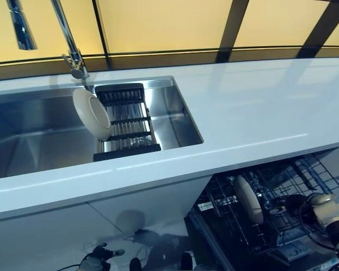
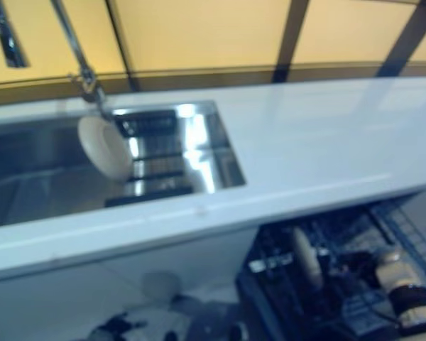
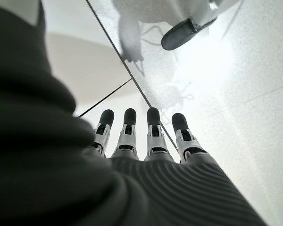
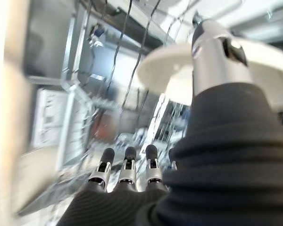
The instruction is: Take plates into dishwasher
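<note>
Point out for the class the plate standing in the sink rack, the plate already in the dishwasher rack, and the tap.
Plate in the sink rack (image 1: 91, 113), left eye view, its pale face.
Plate in the dishwasher rack (image 1: 248, 199), left eye view, its rim.
Tap (image 1: 74, 62), left eye view, its spout end.

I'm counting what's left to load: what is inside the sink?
In the sink, one white plate stands on edge in a black drying rack at its right end. The basin beneath the rack is mostly hidden.

Sink (image 1: 22, 141) brushed steel; plate (image 1: 91, 113) glossy ceramic; countertop (image 1: 260, 107) glossy.
</note>
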Robot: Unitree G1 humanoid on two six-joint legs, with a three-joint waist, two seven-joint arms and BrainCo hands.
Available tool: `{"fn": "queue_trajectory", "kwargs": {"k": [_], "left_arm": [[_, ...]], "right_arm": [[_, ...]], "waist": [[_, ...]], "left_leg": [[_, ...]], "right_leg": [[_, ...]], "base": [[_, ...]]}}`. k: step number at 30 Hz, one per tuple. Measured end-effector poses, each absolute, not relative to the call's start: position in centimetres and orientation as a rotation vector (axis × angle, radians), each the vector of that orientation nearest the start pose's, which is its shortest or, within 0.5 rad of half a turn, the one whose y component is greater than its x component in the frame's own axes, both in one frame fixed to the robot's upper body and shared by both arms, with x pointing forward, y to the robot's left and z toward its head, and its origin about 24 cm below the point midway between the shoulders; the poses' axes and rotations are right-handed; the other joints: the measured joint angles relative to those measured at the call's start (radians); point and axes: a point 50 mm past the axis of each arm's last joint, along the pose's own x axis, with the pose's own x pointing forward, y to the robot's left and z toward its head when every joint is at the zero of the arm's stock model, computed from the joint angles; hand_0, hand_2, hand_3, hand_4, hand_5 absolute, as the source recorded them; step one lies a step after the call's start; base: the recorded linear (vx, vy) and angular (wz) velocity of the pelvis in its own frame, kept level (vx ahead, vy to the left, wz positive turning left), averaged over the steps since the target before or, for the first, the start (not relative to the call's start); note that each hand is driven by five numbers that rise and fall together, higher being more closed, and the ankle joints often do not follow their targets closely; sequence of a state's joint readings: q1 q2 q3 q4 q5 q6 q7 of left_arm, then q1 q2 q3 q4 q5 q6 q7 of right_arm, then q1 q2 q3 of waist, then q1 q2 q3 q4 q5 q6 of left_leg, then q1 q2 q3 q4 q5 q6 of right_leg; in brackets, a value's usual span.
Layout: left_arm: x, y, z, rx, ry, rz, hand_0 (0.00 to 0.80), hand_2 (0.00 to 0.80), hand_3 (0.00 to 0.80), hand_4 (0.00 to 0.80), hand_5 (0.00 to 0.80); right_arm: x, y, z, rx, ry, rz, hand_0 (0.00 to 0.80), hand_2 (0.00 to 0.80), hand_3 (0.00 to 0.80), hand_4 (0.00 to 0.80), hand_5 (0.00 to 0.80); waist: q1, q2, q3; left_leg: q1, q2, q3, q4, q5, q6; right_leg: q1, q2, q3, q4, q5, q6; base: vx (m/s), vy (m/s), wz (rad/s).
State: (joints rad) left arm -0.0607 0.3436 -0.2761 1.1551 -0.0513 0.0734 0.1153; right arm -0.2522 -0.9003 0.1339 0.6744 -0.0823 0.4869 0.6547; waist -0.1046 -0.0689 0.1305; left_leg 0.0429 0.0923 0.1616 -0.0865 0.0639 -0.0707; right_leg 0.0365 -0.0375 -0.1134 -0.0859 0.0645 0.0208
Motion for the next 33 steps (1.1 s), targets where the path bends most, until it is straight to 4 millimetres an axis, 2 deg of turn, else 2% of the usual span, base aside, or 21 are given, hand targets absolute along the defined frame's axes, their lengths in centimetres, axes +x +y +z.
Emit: {"fn": "queue_trajectory", "kwargs": {"k": [5,8,12,17,20,24,25,29,33], "left_arm": [[12.1,27.0,-14.2,0.511,1.166,0.115,0.000,0.000,0.000,0.000,0.000],[12.2,27.0,-14.1,0.511,1.151,0.112,0.000,0.000,0.000,0.000,0.000],[11.9,27.1,-14.2,0.512,1.152,0.116,0.000,0.000,0.000,0.000,0.000],[11.3,27.3,-14.4,0.518,1.170,0.131,0.000,0.000,0.000,0.000,0.000],[10.9,27.4,-14.4,0.522,1.178,0.136,0.000,0.000,0.000,0.000,0.000],[10.4,27.3,-14.6,0.507,1.183,0.148,0.000,0.000,0.000,0.000,0.000],[10.2,27.3,-14.6,0.501,1.183,0.153,0.000,0.000,0.000,0.000,0.000],[10.1,26.9,-14.8,0.492,1.182,0.150,0.000,0.000,0.000,0.000,0.000],[10.1,26.9,-14.8,0.493,1.182,0.148,0.000,0.000,0.000,0.000,0.000]], "right_arm": [[20.8,-42.5,6.3,-0.531,1.119,0.011,0.000,0.000,0.000,0.000,0.000],[20.2,-44.2,8.7,-0.525,1.079,-0.058,0.000,0.000,0.000,0.000,0.000],[19.9,-45.8,12.0,-0.519,0.988,-0.162,0.000,0.000,0.000,0.000,0.000],[19.8,-47.0,14.7,-0.499,0.853,-0.293,0.000,0.000,0.000,0.000,0.000],[21.0,-47.1,16.9,-0.480,0.718,-0.368,0.000,0.000,0.000,0.000,0.000],[23.1,-46.5,21.0,-0.482,0.523,-0.452,0.000,0.000,0.000,0.000,0.000],[24.0,-46.0,22.8,-0.490,0.444,-0.469,0.000,0.000,0.000,0.000,0.000],[27.0,-43.7,27.4,-0.512,0.234,-0.479,0.000,0.000,0.000,0.000,0.000],[28.6,-41.8,29.9,-0.534,0.124,-0.436,0.000,0.000,0.000,0.000,0.000]], "waist": [[-0.021,-0.024,0.006],[-0.027,-0.029,0.003],[-0.048,-0.038,-0.003],[-0.049,-0.050,-0.015],[-0.046,-0.048,-0.022],[-0.042,-0.037,-0.029],[-0.033,-0.031,-0.032],[-0.008,-0.018,-0.038],[0.030,-0.017,-0.039]], "left_leg": [[0.019,0.001,0.016,-0.002,-0.003,-0.002],[0.020,0.003,0.024,-0.003,-0.008,0.000],[0.020,0.006,0.028,-0.003,-0.009,-0.001],[0.020,0.007,0.030,-0.003,-0.009,-0.002],[0.020,0.007,0.030,-0.002,-0.009,-0.001],[0.019,0.007,0.027,-0.002,-0.009,-0.002],[0.019,0.007,0.025,-0.002,-0.008,-0.002],[0.019,0.006,0.014,0.001,-0.005,-0.006],[0.014,0.002,-0.007,0.002,0.000,-0.004]], "right_leg": [[0.010,0.001,0.016,0.000,-0.001,0.001],[0.007,0.003,0.024,0.000,-0.003,0.005],[0.006,0.006,0.027,0.000,-0.003,0.005],[0.005,0.007,0.030,0.000,-0.003,0.005],[0.005,0.007,0.030,0.000,-0.003,0.005],[0.005,0.006,0.027,0.000,-0.002,0.005],[0.006,0.006,0.024,0.000,-0.002,0.005],[0.011,0.005,0.014,-0.001,-0.003,0.005],[0.017,0.002,-0.007,-0.001,-0.003,0.005]], "base": [[0.025,-0.003,-0.09],[0.010,0.016,-0.09],[0.002,0.008,-0.02],[0.000,0.005,-0.02],[0.000,0.000,0.00],[-0.001,0.006,0.01],[0.000,0.000,0.00],[-0.001,0.022,0.06],[0.003,0.032,0.16]]}}
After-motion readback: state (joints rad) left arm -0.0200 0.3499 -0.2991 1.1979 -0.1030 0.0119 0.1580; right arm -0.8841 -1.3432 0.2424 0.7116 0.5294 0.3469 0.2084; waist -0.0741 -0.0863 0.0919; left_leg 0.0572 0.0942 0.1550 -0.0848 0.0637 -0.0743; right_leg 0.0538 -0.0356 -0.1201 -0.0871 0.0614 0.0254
